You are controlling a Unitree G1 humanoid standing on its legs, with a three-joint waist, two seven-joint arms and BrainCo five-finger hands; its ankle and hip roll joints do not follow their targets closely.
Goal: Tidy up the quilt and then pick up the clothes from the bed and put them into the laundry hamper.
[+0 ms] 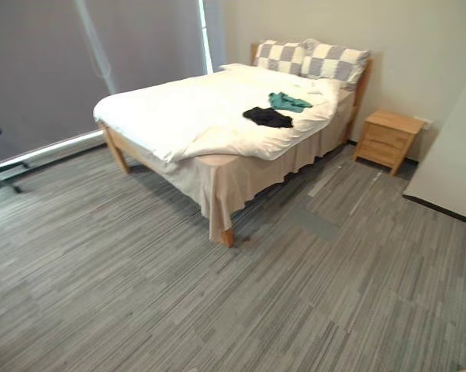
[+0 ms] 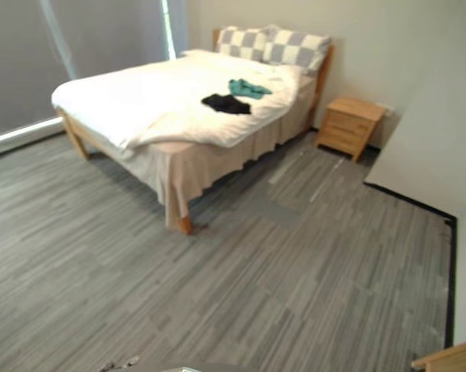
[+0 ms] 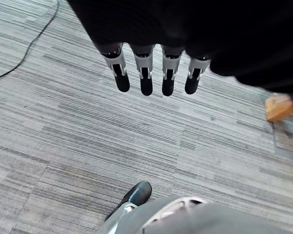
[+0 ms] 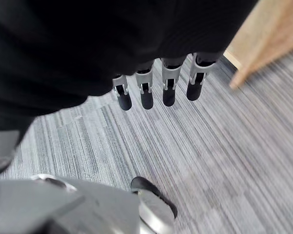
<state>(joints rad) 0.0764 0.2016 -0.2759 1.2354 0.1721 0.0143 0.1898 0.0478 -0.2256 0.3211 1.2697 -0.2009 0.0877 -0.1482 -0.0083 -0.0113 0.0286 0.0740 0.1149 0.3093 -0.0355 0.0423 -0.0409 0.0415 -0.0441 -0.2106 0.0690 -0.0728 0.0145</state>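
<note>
**Quilt and clothes on bed — hands empty above floor**

Quilt (image 1: pixel 194 116): white, spread over the wooden bed (image 1: pixel 116 151) in the upper centre of the head views. Its near edge is rumpled and folded back on itself at the foot corner, leaving the beige bed skirt (image 1: pixel 225 182) exposed below.

Black garment (image 1: pixel 267 117): crumpled, lying on the quilt toward the bed's right side, upper centre of frame.

Teal garment (image 1: pixel 288 101): crumpled, on the quilt just beyond the black one, nearer the pillows; whether the two touch cannot be told.

Checked pillows (image 1: pixel 310 57): two, grey and white, propped side by side against the headboard at the top of frame.

Left hand (image 3: pixel 145 73): seen in its wrist view, fingers straight and hanging in a row over bare floor, holding nothing, touching nothing.

Right hand (image 4: pixel 158 87): seen in its wrist view, fingers likewise straight and relaxed over the floor, holding nothing. A light wooden piece (image 4: pixel 268 39) stands at the upper right of that view.

Nightstand (image 1: pixel 388 138): light wood, with drawers, right of the bed against the wall, upper right of frame.

Floor (image 1: pixel 217 310): grey striped carpet tiles, filling the lower half of both head views, between the camera and the bed.

Window blinds (image 1: pixel 77 62): grey, drawn down, upper left behind the bed.

Pale panel (image 1: pixel 457 170): at the right edge, slanting.
</note>
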